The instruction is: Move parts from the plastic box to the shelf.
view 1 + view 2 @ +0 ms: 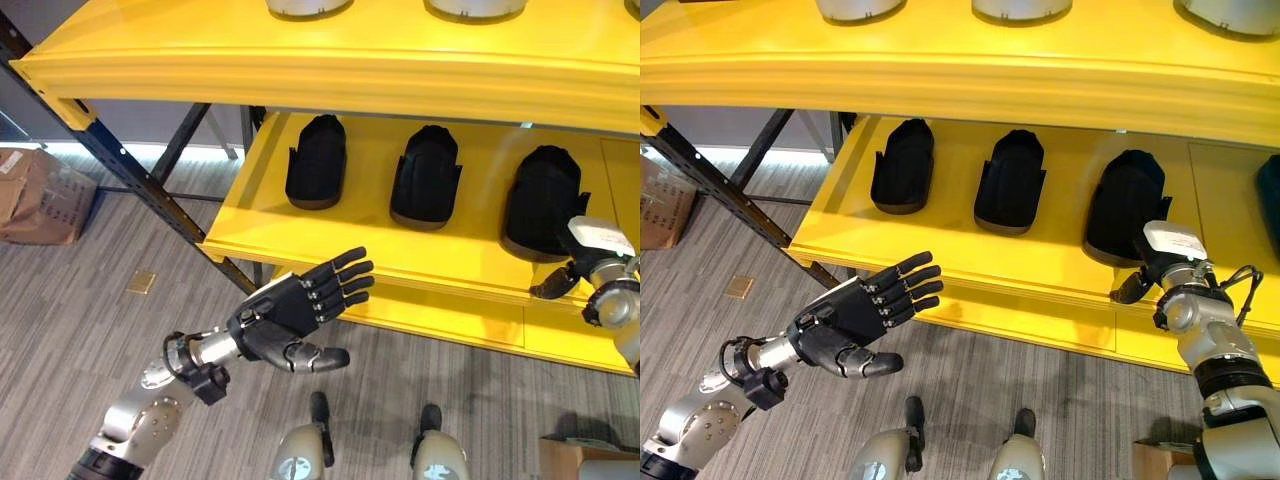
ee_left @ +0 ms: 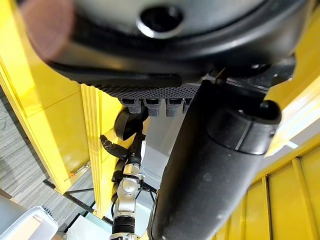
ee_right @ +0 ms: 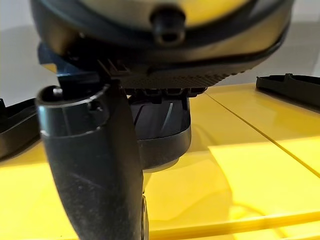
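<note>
Standing on grey carpet floor [image 1: 90,330], yellow shelf [image 1: 330,250] carrying three black parts [image 1: 317,160], left hand [image 1: 290,315] spread and empty, right hand [image 1: 1160,262] at third part [image 1: 1127,205], its grip unclear, cardboard box [image 1: 35,195] nearby.

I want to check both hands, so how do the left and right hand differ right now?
The left hand hangs over the floor in front of the shelf, while the right hand reaches onto it. The left hand is open and touches nothing; the right hand sits at a black part, its fingers hidden. Both are dark.
</note>
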Motion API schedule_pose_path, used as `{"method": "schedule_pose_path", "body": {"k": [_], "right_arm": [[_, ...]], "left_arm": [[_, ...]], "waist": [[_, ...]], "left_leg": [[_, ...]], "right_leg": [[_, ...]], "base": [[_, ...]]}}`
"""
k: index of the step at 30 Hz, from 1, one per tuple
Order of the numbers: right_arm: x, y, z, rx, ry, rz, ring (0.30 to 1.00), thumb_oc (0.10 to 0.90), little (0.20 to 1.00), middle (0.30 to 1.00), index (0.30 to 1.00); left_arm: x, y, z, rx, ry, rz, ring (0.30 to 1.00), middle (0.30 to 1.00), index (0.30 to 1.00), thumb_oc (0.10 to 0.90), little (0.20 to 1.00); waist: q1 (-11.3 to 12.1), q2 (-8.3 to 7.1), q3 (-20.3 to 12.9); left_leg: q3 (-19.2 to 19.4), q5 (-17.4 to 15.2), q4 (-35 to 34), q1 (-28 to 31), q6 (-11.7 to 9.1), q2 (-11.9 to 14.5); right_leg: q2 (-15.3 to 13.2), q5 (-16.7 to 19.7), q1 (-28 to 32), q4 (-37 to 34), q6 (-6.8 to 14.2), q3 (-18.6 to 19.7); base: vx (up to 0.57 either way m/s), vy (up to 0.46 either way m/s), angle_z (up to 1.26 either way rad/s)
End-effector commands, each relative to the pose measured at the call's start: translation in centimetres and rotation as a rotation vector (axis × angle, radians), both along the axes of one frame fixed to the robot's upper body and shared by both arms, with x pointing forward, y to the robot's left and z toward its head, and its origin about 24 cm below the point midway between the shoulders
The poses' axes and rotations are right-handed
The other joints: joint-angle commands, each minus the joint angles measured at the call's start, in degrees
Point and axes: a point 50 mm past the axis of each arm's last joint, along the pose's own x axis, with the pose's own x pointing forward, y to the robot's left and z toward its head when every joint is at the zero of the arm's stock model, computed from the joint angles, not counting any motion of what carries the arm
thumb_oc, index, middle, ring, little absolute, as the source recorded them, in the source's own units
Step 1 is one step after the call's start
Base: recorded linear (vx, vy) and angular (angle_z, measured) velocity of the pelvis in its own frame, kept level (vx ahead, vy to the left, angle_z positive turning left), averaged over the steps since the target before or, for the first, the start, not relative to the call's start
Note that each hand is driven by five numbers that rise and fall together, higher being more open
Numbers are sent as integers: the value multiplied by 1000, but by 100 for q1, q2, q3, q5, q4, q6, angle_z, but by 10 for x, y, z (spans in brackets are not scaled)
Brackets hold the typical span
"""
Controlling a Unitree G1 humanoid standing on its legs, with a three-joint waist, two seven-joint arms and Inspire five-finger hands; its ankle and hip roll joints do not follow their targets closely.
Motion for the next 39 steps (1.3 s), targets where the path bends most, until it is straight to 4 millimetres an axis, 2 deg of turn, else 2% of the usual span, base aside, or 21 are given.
{"method": "schedule_pose_path", "body": {"k": [1,8,11,15,18,20,23,26,28,32,35,38,39], "right_arm": [[-13,-50,64,-234,-247,-289,1000,900,1000,1000,1000],[-9,-38,80,-342,-422,-216,1000,900,1000,1000,1000],[-2,-14,95,-388,-567,-88,1000,900,1000,1000,1000],[-1,-2,101,-422,-619,-22,1000,900,1000,1000,1000],[0,18,101,-439,-663,95,1000,900,1000,1000,1000],[-1,24,100,-450,-679,117,1000,900,1000,1000,1000],[-2,41,96,-558,-699,191,1000,900,1000,1000,1000],[-3,43,97,-591,-706,173,1000,900,1000,1000,1000],[-5,36,94,-557,-714,143,1000,900,1000,1000,1000],[-5,41,93,-501,-728,178,1000,900,1000,1000,1000],[-7,50,90,-470,-762,217,1000,900,1000,1000,1000],[-16,78,78,-385,-806,326,1000,900,1000,1000,1000],[-18,79,76,-377,-811,325,1000,900,1000,1000,1000]], "left_arm": [[-3,-17,44,-155,-225,-96,1000,1000,1000,900,1000],[-4,-18,43,-169,-216,-110,1000,1000,1000,900,1000],[-5,-21,42,-188,-206,-112,1000,1000,1000,900,1000],[-6,-23,42,-206,-199,-113,1000,1000,1000,900,1000],[-8,-27,45,-209,-226,-137,1000,1000,1000,900,1000],[-8,-27,45,-216,-217,-139,1000,1000,1000,900,1000],[-7,-29,40,-216,-184,-132,1000,1000,1000,900,1000],[-9,-32,37,-225,-176,-145,1000,1000,1000,900,1000],[-10,-31,38,-236,-172,-150,1000,1000,1000,900,1000],[-11,-32,37,-241,-169,-156,1000,1000,1000,900,1000],[-12,-33,37,-255,-168,-156,1000,1000,1000,900,1000],[-13,-35,37,-281,-176,-143,1000,1000,1000,900,1000],[-13,-36,37,-284,-177,-141,1000,1000,1000,900,1000]], "waist": [[132,100,-136],[97,122,-203],[47,142,-296],[13,148,-348],[-40,152,-409],[-54,142,-420],[-103,92,-468],[-116,74,-525],[-119,83,-585],[-144,89,-604],[-182,90,-619],[-331,91,-631],[-352,88,-634]], "left_leg": [[-99,-289,127,60,-174,287],[-73,-298,99,116,-161,278],[-49,-307,51,165,-157,256],[-25,-330,55,185,-153,244],[-22,-371,88,210,-127,223],[-23,-382,85,219,-116,209],[0,-408,61,270,-94,191],[5,-401,19,300,-93,186],[11,-416,-10,336,-80,165],[10,-415,-42,357,-71,135],[17,-428,-48,368,-59,120],[99,-457,-75,427,-21,107],[110,-464,-75,435,-15,108]], "right_leg": [[223,-728,55,634,-321,-211],[240,-711,95,584,-315,-178],[252,-704,129,513,-300,-130],[241,-699,156,474,-288,-112],[224,-723,180,503,-284,-82],[221,-721,176,508,-274,-74],[231,-701,208,464,-255,-55],[249,-681,237,396,-252,-44],[267,-656,287,312,-247,-27],[272,-620,322,233,-242,-9],[269,-606,328,201,-236,19],[277,-571,344,135,-218,112],[277,-568,346,131,-213,125]], "base": [[0,0,0],[6,9,-1],[31,57,-6],[19,60,2],[39,76,-1],[11,30,-6],[35,12,-1],[34,32,2],[28,49,3],[-2,57,0],[-11,69,-1],[-5,110,-2],[6,90,-3]]}}
